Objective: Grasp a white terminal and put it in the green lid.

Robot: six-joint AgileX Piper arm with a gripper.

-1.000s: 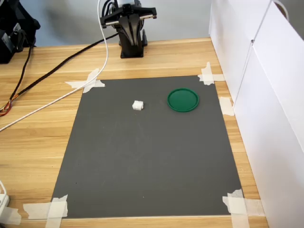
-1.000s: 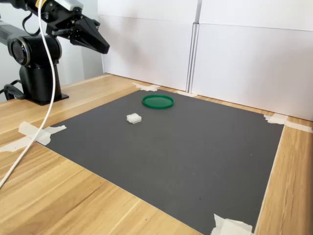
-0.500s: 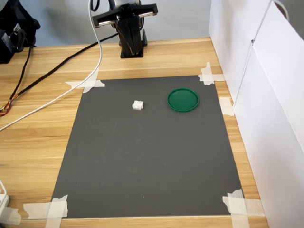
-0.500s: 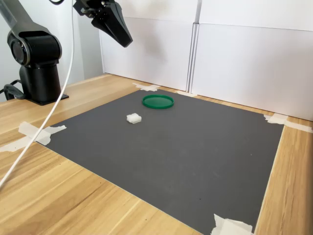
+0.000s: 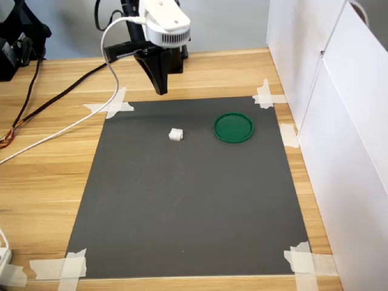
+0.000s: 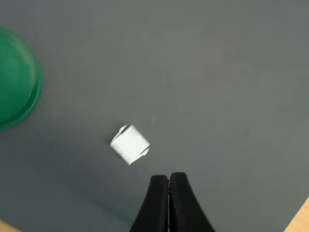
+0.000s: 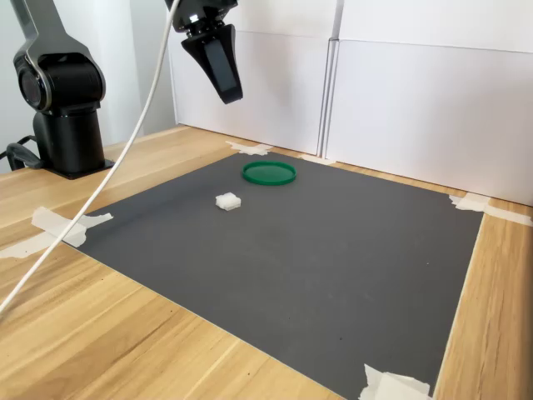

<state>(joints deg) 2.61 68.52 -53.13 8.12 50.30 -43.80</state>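
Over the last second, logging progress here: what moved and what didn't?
The gripper, shut and empty, swung out from near the arm's base, rose, and tipped down; it now hangs high above the mat's far edge in the first exterior view. Nothing was grasped. The terminal and lid lie where they were, apart.

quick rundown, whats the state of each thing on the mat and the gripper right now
white terminal: loose on the dark mat, not held, apart from the lid
green lid: flat on the mat, rim up, empty
gripper: jaws shut, holding nothing, high above the mat, pointing down
white cable: slack, trailing from the arm across the wooden table
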